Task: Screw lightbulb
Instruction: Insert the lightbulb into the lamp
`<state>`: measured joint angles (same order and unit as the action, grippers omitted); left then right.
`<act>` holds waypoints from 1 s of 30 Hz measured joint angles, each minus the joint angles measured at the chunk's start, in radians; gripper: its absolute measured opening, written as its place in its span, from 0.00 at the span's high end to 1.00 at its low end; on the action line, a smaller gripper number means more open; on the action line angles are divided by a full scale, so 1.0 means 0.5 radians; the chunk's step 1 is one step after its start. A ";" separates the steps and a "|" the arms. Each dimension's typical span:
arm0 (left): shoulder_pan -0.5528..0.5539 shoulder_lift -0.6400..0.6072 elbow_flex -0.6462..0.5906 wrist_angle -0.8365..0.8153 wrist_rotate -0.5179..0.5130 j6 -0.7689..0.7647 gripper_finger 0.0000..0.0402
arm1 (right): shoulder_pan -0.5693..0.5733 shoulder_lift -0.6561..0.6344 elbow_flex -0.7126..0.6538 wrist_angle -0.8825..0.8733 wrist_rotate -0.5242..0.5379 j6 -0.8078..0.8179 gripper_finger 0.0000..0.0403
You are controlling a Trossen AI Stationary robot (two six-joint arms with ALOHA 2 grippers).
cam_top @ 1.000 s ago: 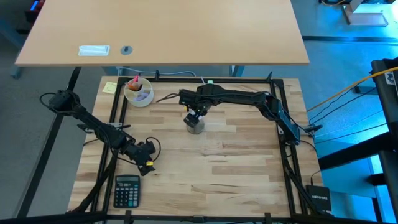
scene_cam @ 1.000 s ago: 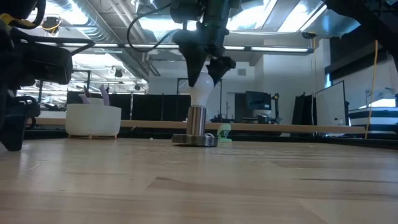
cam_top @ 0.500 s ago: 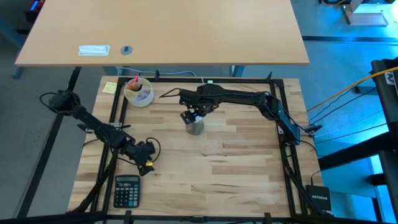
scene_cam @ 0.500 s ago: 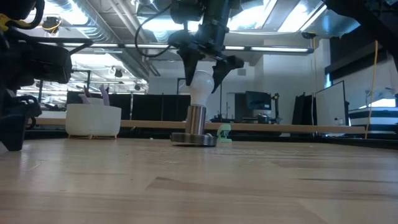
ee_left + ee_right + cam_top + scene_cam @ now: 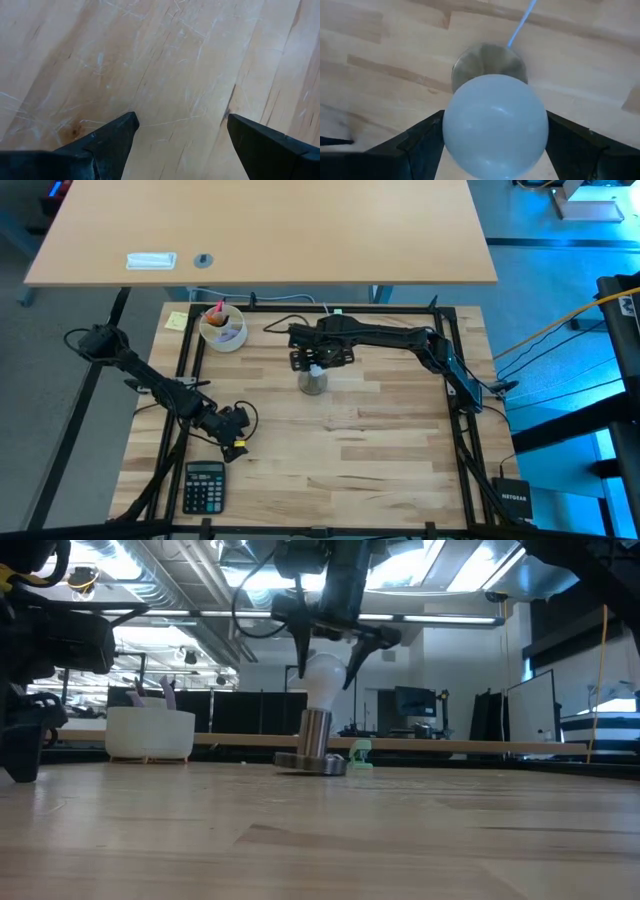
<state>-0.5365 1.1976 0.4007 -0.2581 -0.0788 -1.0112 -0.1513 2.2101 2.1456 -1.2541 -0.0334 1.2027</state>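
Right pincer [image 5: 325, 675] hangs over the lightbulb [image 5: 324, 680] near the far middle of the bench [image 5: 380, 440], its two dark fingers [image 5: 298, 650] spread wide and pointing down on either side of the white globe. In the low view the fingers press on the glass from both sides, so the pincer grips the bulb (the right wrist view agrees: the round bulb [image 5: 495, 125] fills the space between the fingers, with the finger edges against it). The lightbulb stands upright, its narrow end down in the metal socket [image 5: 316, 735], a short silvery cylinder rising from a flat round base plate that rests on the wood. From above, the socket [image 5: 313, 383] sits directly under the right pincer [image 5: 318, 361], and a thin cord runs off from it toward the far edge. A small pale green plug block [image 5: 361, 754] lies at the far edge of the bench, well behind the socket.

Left pincer [image 5: 236, 442] waits low over the near left part of the bench, well apart from the socket; its fingers [image 5: 112, 137] are parted and hold nothing, with only bare scratched wood between them. A calculator [image 5: 204, 486] lies near the front left corner, and a white cup [image 5: 222, 328] with small items in it stands at the far left.
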 joint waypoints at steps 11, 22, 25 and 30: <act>0.000 0.002 -0.001 -0.005 0.000 0.119 0.23 | 0.002 0.000 -0.002 0.035 -0.181 0.479 0.25; 0.000 0.004 -0.002 -0.005 -0.003 0.145 0.23 | 0.002 0.002 -0.002 0.042 -0.166 0.317 0.13; 0.000 0.004 -0.002 -0.004 -0.004 0.149 0.23 | 0.002 0.002 -0.002 0.043 -0.167 0.302 0.04; 0.001 0.004 -0.003 0.003 -0.005 0.151 0.23 | -0.004 -0.002 -0.002 0.045 -0.188 0.186 0.04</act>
<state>-0.5362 1.1995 0.3992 -0.2564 -0.0811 -0.9360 -0.1530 2.2091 2.1445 -1.2316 -0.1274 1.2956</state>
